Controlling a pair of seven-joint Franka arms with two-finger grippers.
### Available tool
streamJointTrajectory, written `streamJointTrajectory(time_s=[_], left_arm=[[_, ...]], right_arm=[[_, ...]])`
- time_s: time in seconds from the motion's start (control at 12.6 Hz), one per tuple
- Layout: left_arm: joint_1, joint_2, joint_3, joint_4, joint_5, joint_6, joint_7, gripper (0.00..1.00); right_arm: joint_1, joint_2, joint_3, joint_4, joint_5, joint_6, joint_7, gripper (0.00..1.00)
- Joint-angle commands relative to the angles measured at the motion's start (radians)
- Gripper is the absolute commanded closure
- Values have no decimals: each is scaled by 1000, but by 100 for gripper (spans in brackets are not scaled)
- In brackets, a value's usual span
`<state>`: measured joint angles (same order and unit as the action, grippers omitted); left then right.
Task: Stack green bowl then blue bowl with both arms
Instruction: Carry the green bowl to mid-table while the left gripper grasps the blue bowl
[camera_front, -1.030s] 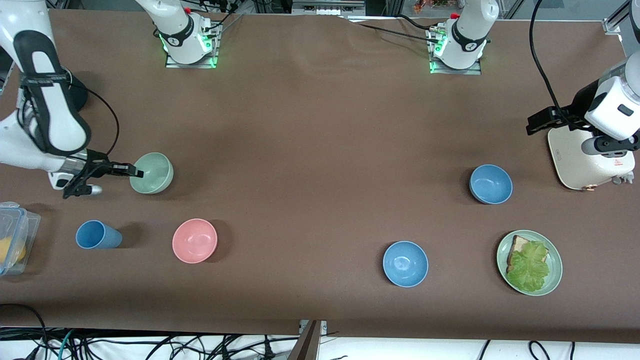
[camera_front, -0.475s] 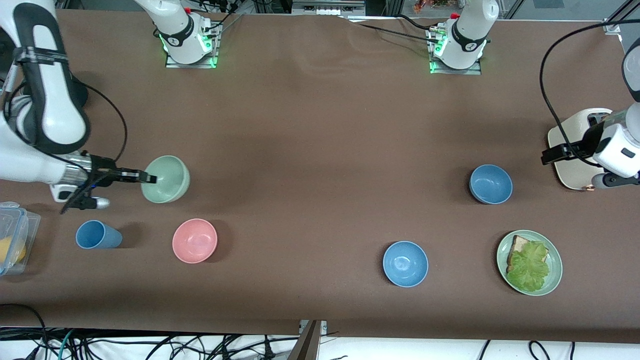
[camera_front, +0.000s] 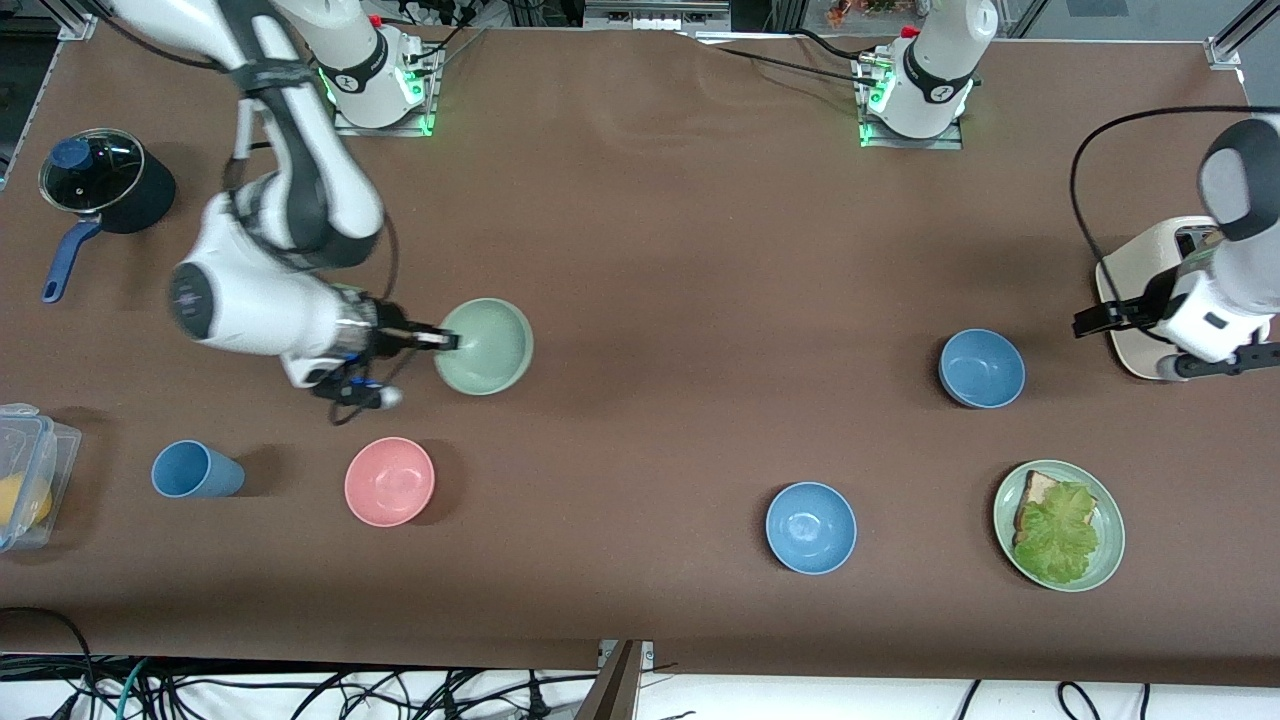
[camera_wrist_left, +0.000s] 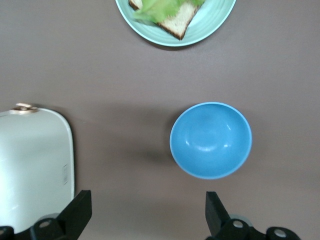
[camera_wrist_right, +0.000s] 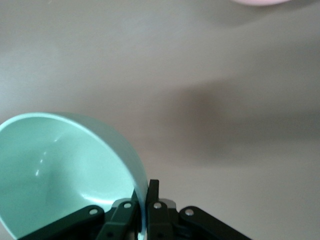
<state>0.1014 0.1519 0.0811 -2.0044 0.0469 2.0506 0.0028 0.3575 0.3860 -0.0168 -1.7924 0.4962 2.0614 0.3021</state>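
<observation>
The pale green bowl (camera_front: 484, 346) hangs by its rim from my right gripper (camera_front: 445, 341), over the table's middle part toward the right arm's end. In the right wrist view the two fingers pinch the bowl's wall (camera_wrist_right: 65, 170), one inside and one outside, at my right gripper (camera_wrist_right: 145, 200). Two blue bowls rest on the table: one (camera_front: 982, 367) beside the toaster and one (camera_front: 811, 527) nearer the front camera. My left gripper (camera_front: 1092, 322) hovers between the toaster and the first blue bowl (camera_wrist_left: 210, 140). Its fingers stand wide open around nothing (camera_wrist_left: 148, 215).
A pink bowl (camera_front: 389, 481) and a blue cup (camera_front: 196, 470) stand nearer the camera than the green bowl. A lidded black pot (camera_front: 100, 185) and a plastic box (camera_front: 25, 485) sit at the right arm's end. A white toaster (camera_front: 1140, 255) and a green plate (camera_front: 1059, 525) with bread and lettuce sit at the left arm's end.
My right arm has carried the green bowl toward the table's middle, uncovering the pot. My left gripper has come down from over the toaster toward the blue bowl beside it.
</observation>
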Motion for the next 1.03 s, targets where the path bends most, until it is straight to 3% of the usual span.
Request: streamJointTrajectory(time_s=[0.0,0.16,0.48,0.95], left_arm=[[6,-32,-1,-195,14,213,14,0],[6,-5,-3,-240,14,287,14,0],[4,105,-4,-238,13,374,13,0],[-5,162,-4,-223,-119,413,2,1]], right_arm=[[125,51,-12,27,12,81,119,100],[230,98,-12,53,12,169,251,100],[403,211,-12,129,10,287,484,100],[524,287,-12,133,10,378,529,100]])
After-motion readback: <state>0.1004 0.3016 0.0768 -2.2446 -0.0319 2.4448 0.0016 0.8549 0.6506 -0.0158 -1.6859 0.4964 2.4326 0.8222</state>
